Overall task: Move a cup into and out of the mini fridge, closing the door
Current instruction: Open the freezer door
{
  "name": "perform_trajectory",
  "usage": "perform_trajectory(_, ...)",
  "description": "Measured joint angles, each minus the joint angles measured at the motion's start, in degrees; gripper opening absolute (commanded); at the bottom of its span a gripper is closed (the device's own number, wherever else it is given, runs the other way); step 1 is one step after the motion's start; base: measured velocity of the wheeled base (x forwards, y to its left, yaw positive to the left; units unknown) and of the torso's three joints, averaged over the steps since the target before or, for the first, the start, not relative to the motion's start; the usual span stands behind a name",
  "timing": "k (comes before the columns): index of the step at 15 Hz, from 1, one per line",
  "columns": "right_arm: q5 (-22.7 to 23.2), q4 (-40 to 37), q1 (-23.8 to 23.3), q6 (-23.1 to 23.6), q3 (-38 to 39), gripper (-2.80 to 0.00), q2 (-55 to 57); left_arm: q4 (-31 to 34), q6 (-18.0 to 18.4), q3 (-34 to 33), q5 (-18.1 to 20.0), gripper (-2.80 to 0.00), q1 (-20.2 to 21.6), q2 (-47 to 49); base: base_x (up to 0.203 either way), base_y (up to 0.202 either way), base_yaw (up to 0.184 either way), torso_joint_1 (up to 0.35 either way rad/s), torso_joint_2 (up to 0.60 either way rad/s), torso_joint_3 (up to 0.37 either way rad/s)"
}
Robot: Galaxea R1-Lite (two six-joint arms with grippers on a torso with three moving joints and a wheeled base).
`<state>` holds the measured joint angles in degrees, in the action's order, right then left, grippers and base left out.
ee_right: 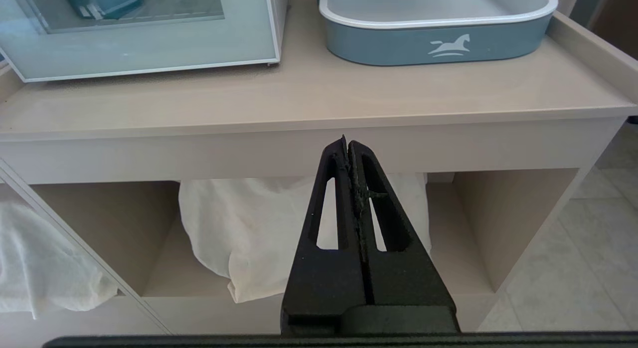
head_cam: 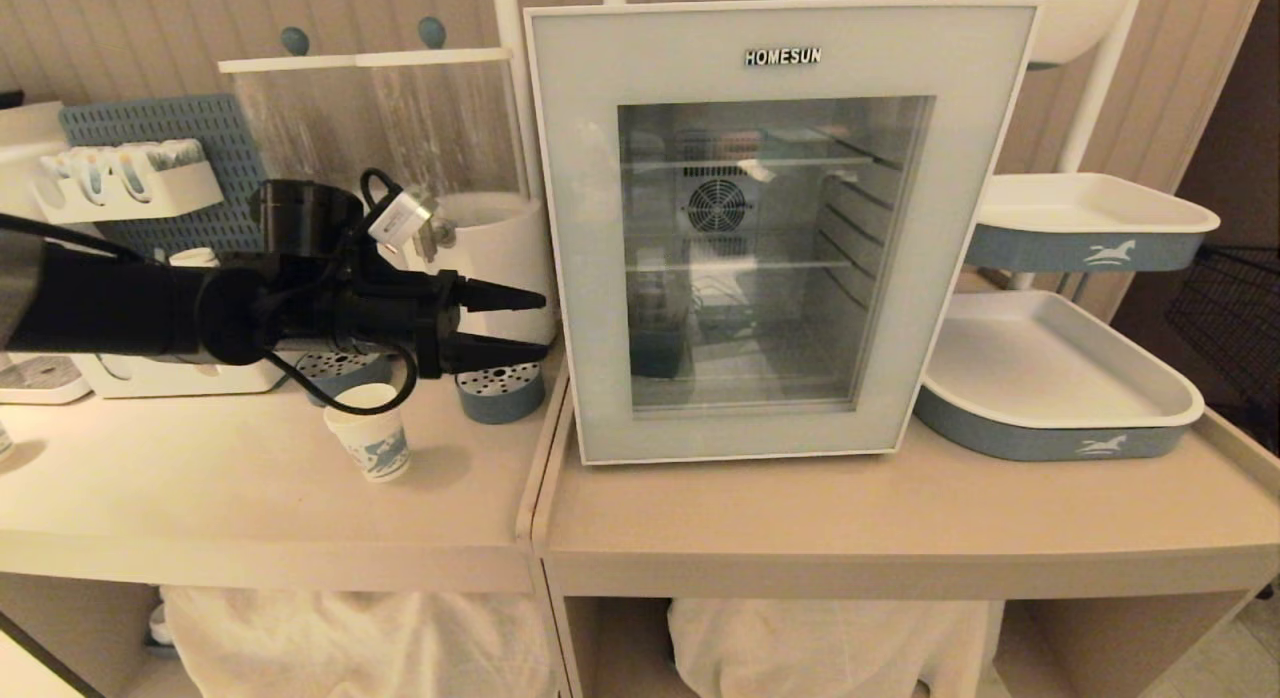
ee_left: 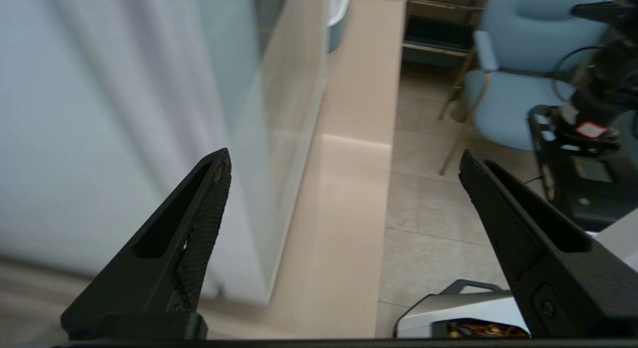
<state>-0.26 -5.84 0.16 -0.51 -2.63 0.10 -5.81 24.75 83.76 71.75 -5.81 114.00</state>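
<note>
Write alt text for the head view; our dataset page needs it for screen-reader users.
A black left gripper, open and empty, points at the left edge of a white glass-doored mini fridge with its door shut. A small blue-patterned white paper cup stands on the beige counter below the arm.

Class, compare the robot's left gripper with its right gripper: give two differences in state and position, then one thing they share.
The left gripper is open, its fingers spread apart; the right gripper is shut, fingers pressed together. The left gripper is raised level beside the mini fridge, above the counter near the cup; the right gripper sits low, in front of the counter's edge, below the blue tray. Both are black with tapered fingers, and neither holds anything.
</note>
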Motion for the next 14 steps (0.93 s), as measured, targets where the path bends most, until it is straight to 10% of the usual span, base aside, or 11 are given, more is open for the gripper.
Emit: perform_trajectory(14,-0.1,-0.1,0.0,0.1,0.0,-2.80,0.0,0.0,-1.4,0.0,0.7,0.00,-1.2,2.0,0.000,0.000,0.000,0.000,0.00,0.000)
